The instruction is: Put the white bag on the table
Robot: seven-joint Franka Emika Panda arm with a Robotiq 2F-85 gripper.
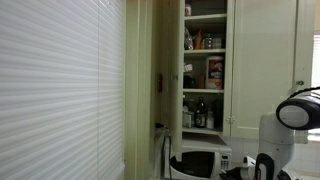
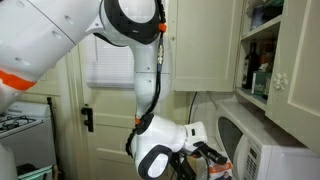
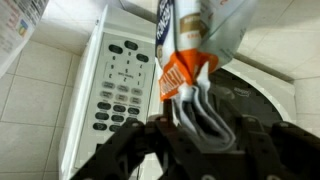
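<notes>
In the wrist view my gripper [image 3: 200,135] is partly open around the white bag [image 3: 205,108], a soft, crumpled white-grey packet between the two black fingers. Directly above them is the printed part of the same bag, white with an orange corner. The microwave's keypad [image 3: 118,85] is just behind. In an exterior view the gripper [image 2: 205,155] is held close in front of the microwave [image 2: 262,150], with a bit of orange [image 2: 222,166] at its tip. The bag itself shows there.
An open wall cupboard [image 1: 205,60] with jars and boxes hangs above the microwave [image 1: 200,163]. Window blinds [image 1: 60,90] fill one side. In an exterior view a stove [image 2: 25,125] and a door [image 2: 105,110] stand behind the arm [image 2: 140,60]. A tiled counter top shows.
</notes>
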